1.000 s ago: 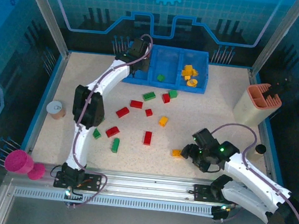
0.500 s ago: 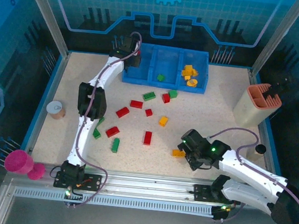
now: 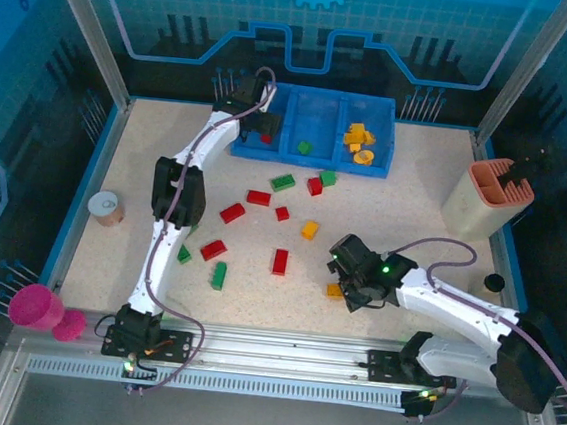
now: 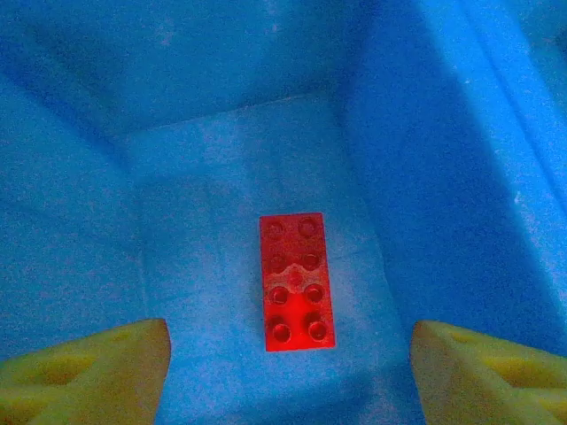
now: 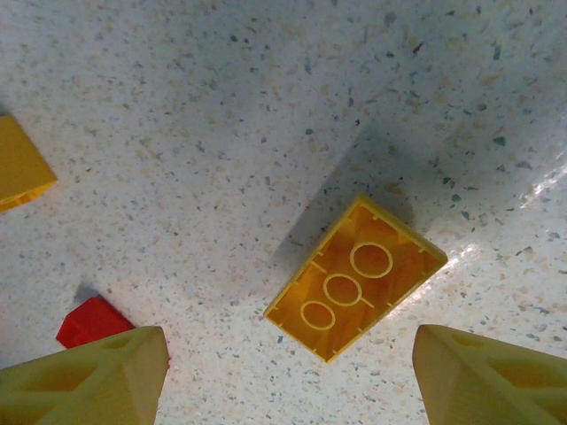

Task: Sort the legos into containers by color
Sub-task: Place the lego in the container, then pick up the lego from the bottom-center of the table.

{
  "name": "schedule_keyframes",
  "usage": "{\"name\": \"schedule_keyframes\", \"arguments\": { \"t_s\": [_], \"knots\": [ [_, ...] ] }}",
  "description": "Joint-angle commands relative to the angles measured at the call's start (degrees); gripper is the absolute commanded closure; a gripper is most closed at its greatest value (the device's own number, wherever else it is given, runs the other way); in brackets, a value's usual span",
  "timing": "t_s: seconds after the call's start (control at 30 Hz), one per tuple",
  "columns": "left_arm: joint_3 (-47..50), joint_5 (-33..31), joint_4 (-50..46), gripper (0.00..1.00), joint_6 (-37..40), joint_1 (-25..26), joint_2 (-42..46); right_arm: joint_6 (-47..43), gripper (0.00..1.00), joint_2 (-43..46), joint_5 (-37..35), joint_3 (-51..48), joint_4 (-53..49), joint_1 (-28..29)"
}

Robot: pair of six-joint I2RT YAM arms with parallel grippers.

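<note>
Speckled tabletop (image 5: 177,106) bears a yellow lego (image 5: 354,276) lying between the right hand's (image 5: 288,359) wide-spread, empty fingers (image 5: 97,376).

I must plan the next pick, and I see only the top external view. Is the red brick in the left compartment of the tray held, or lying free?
Observer: Lying free. In the left wrist view the red brick lies flat, studs up, on the compartment floor, between the open left jaws.
Operator: And the yellow brick by the right jaws, which side is up?
Observer: In the right wrist view it lies upside down, its hollow underside showing.
Operator: Do those jaws touch it?
Observer: No, they stand open, clear of it.
</note>
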State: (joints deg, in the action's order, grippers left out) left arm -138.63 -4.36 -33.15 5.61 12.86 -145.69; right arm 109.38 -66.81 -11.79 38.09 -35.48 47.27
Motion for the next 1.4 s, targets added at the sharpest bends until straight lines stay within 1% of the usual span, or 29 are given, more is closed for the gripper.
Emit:
{"name": "schedule_keyframes", "arguments": {
  "t_s": [0.0, 0.1, 0.17, 0.27, 0.47, 0.63, 0.73, 0.77, 0.87, 0.9, 1.0, 1.1, 1.17, 1.27, 1.37],
  "knots": [
    [1.39, 3.05, 0.73, 0.26, 2.18, -0.12, 8.57, 3.65, 0.26, -1.29, -0.60, 0.85, 0.22, 0.90],
    [2.97, 4.37, 0.42, 0.25, 3.21, -0.12, 12.76, 5.34, 0.26, -1.31, -1.33, -1.09, 3.46, 0.28],
    [3.06, 5.09, -0.75, 0.25, 3.91, -0.12, 15.16, 5.61, 0.26, -1.55, -1.59, -1.57, 3.49, -0.26],
    [2.26, 5.89, -2.83, 0.25, 4.82, -0.21, 18.04, 5.40, 0.26, -2.81, 0.37, -2.40, 5.63, -1.21],
    [1.08, 6.32, -5.28, 0.23, 5.42, -0.38, 23.00, 5.14, 0.25, -5.87, 3.56, -2.25, 5.30, -0.66],
    [2.13, 5.09, -7.67, 0.22, 6.14, -0.38, 27.31, 6.29, 0.26, -5.09, 2.77, -4.66, 4.47, -1.19],
    [4.42, 4.57, -7.80, 0.22, 6.21, -0.38, 30.82, 3.92, 0.32, -4.82, 2.73, -5.56, 5.06, -2.98],
    [5.11, 4.21, -7.81, 0.21, 6.24, -0.38, 31.95, 2.81, 0.36, -5.07, 2.89, -5.65, 5.35, -3.95],
    [7.55, 3.58, -7.72, 0.21, 6.22, -0.38, 35.30, -1.66, 0.50, -6.37, 3.59, -5.54, 6.66, -6.19],
    [8.62, 3.27, -7.66, 0.20, 6.24, -0.38, 36.48, -3.26, 0.53, -6.96, 3.97, -5.41, 7.36, -6.67],
    [11.96, 1.76, -7.73, 0.19, 5.95, -0.38, 40.60, -7.11, 0.58, -9.23, 5.44, -5.06, 9.46, -7.68],
    [15.29, -0.06, -8.63, 0.18, 5.82, -0.32, 44.88, -11.10, 0.57, -12.30, 7.06, -4.56, 12.40, -7.81],
    [16.70, -2.68, -8.93, 0.17, 5.67, -0.03, 47.45, -13.65, 0.58, -14.99, 8.52, -3.97, 14.45, -7.88],
    [17.97, -3.45, -10.90, 0.17, 2.57, -0.38, 51.00, -16.13, 0.66, -18.71, 9.82, -3.35, 17.31, -7.85],
    [22.78, -3.56, -11.24, 0.17, 2.34, -0.38, 55.87, -17.90, 0.72, -20.20, 10.31, -3.25, 19.53, -8.60]
  ]
}}
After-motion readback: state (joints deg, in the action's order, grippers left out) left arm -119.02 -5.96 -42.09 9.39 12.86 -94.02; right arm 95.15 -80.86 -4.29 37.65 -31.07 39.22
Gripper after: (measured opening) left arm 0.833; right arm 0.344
